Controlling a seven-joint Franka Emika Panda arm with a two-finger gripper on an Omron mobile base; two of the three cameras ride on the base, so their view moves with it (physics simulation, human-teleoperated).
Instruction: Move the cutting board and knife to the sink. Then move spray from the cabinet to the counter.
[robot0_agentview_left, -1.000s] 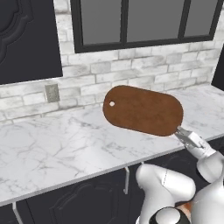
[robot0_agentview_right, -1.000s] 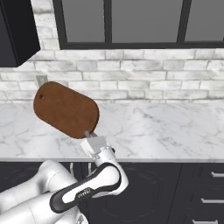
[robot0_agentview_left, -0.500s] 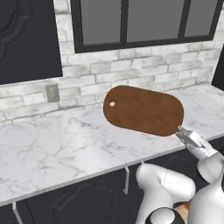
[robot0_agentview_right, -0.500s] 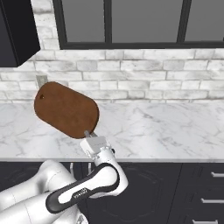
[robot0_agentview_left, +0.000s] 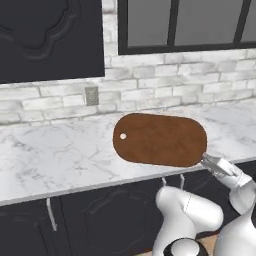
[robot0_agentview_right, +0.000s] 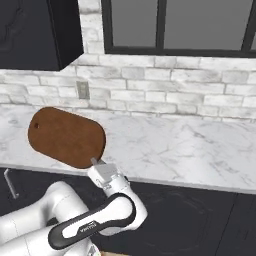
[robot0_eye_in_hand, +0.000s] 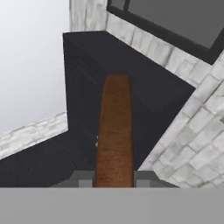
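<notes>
Gripper (robot0_agentview_left: 206, 161) pinches the rounded end of the board (robot0_agentview_left: 160, 139), its fingers pressed onto the wood from both faces; in the hand view the board (robot0_eye_in_hand: 114, 131) runs straight up between the two dark tips (robot0_eye_in_hand: 85, 178), seen nearly edge-on. Board is lifted clear of the bench (robot0_agentview_left: 55, 155) and hangs tilted in the air over the bench's front edge, the end with the small hole (robot0_agentview_left: 123, 136) pointing away from the gripper. From the right base view the same hold shows, with the gripper (robot0_agentview_right: 96, 163) at the board's (robot0_agentview_right: 66, 137) lower right end and the hole end up and to the left.

Judging by this, the first step is only half made: the board is picked up and on its way, not yet set down in a sink. No sink is in view along this stretch of marble, so the base likely has to drive or the arm to swing before the board can go down. Knife is not to be seen here, so its step looks still to do. Spray step also seems untouched: the dark upper cabinet (robot0_agentview_right: 35, 32) on the wall has its door closed, and no bottle stands on the bench (robot0_agentview_right: 190, 145).
</notes>
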